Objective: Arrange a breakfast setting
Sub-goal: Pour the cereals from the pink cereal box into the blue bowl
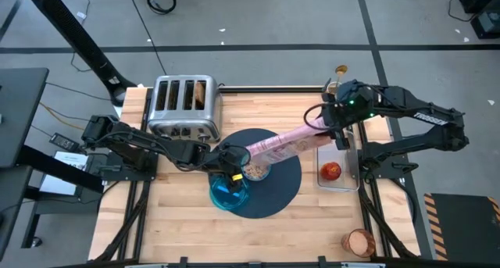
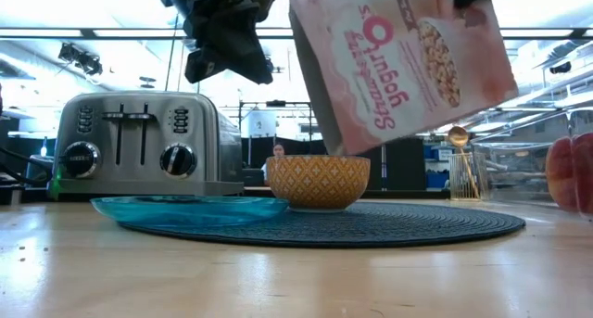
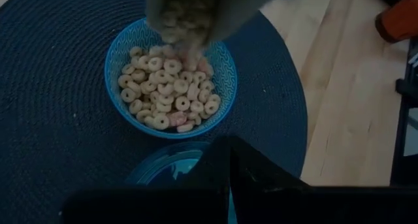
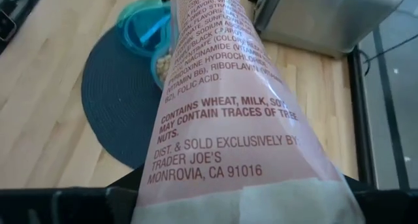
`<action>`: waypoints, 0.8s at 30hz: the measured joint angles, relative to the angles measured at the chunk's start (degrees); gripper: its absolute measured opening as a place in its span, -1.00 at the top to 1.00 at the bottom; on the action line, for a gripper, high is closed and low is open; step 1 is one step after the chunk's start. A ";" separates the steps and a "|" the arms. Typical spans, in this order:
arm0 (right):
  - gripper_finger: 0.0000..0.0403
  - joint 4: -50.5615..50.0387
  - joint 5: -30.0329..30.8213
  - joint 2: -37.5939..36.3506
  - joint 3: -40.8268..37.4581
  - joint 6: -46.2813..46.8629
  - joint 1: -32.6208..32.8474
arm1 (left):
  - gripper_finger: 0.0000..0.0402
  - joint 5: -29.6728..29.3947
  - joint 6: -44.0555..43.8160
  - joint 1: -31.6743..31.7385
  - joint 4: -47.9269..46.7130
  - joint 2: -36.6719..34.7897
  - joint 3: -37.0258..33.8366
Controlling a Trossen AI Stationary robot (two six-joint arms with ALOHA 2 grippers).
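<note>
A blue bowl (image 3: 171, 80) full of cereal rings stands on the round dark mat (image 1: 281, 182). A teal plate (image 1: 229, 191) lies on the mat's near left part. My right gripper (image 1: 334, 134) is shut on a pink cereal bag (image 1: 285, 145), which slants down with its mouth (image 3: 189, 15) over the bowl. My left gripper (image 1: 231, 163) hovers shut above the plate, beside the bowl. A toast slice (image 1: 200, 92) stands in the toaster's slot. The red fruit (image 1: 331, 171) lies in a clear tray. The amber cup (image 1: 360, 241) stands at the near right, and the gold spoon (image 1: 341, 71) at the far right. My right gripper pinches the bag's sealed bottom end (image 4: 261, 191) between its two fingers, one on each flat face. The fingers slant down from the table's right side. The bag is lifted clear and tilted mouth-down toward the left, with its open end just above the bowl.
A steel toaster (image 1: 184, 105) stands at the far left of the wooden table. The clear tray (image 1: 344, 155) lies right of the mat. Bare wood shows along the near edge and at the near left.
</note>
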 joint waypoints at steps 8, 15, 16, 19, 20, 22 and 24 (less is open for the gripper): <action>0.06 0.42 -0.33 -3.50 -1.52 1.44 0.04 | 0.99 0.00 0.22 0.13 3.22 -0.02 0.00; 0.06 4.81 -0.98 -7.83 -7.51 3.60 0.04 | 0.99 -0.01 0.73 0.15 3.40 -1.10 1.86; 0.06 5.69 -1.09 -8.55 -8.53 4.05 0.04 | 0.99 -0.02 0.74 0.15 4.23 -1.20 2.10; 0.06 8.20 -1.17 -11.09 -11.81 5.40 0.05 | 0.99 -0.02 0.79 -0.02 4.92 -1.97 2.06; 0.06 8.65 -1.15 -12.05 -13.03 5.85 0.05 | 0.99 -0.02 0.79 -0.02 5.78 -2.22 2.08; 0.06 10.25 -1.15 -14.10 -15.55 6.75 0.04 | 0.99 -0.02 0.71 -0.04 6.51 -2.81 2.14; 0.06 12.68 -1.14 -16.21 -18.14 8.22 0.04 | 0.99 -0.02 0.49 -0.04 7.68 -3.04 2.12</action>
